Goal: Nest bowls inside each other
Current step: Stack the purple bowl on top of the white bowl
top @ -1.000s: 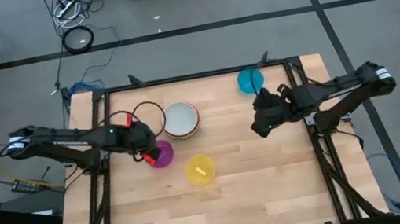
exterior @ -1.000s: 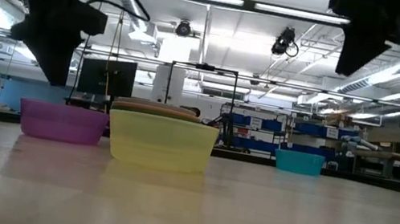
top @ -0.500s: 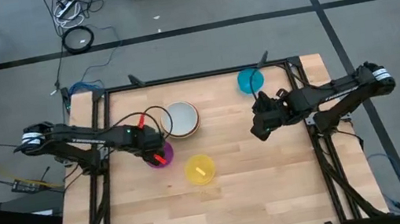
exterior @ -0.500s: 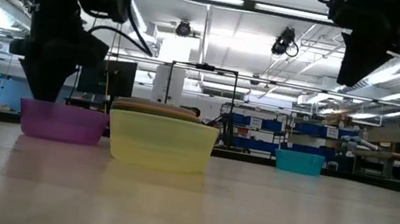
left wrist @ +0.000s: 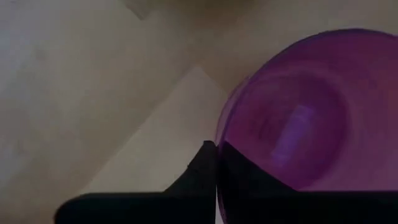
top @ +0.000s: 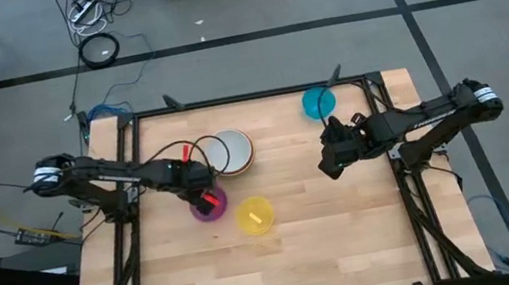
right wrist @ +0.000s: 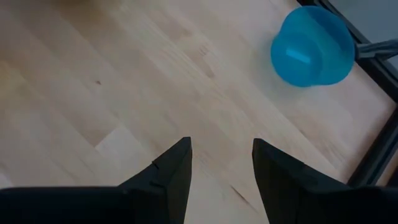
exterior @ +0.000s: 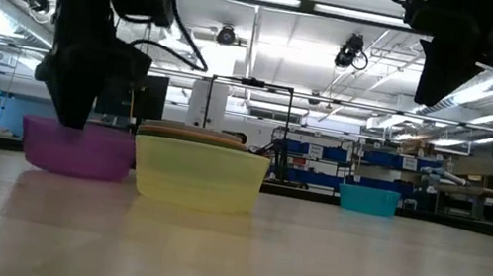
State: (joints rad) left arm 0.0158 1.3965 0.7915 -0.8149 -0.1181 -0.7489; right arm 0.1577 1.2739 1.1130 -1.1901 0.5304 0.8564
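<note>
A purple bowl [top: 211, 205] stands upright on the wooden table, left of centre, and my left gripper [top: 198, 193] has come down on it and is shut on its rim. In the low view that gripper [exterior: 67, 116] reaches down into the purple bowl [exterior: 76, 150]. A yellow bowl [top: 254, 215] sits just to the right. A white bowl [top: 231, 151] is nested in an orange one behind them. A blue bowl [top: 318, 103] stands at the far right. My right gripper [right wrist: 221, 168] hovers open above bare table, near the blue bowl [right wrist: 309, 46]. My left gripper pinches the purple bowl's rim [left wrist: 219, 134] on the side toward the table's left edge, one finger [left wrist: 199, 177] outside the wall and the other inside, seen through the plastic. The fingers point down from above. The bowl stands upright with its base on the table.
Black frame rails [top: 248, 96] run along the table's edges. Bare wood [top: 330, 242] lies across the near half of the table. Cables and a grey floor lie beyond the far edge.
My left gripper has come down and moved a little toward the table's right and near edges, onto the purple bowl, and has shut on its rim. My right arm has come down slightly.
</note>
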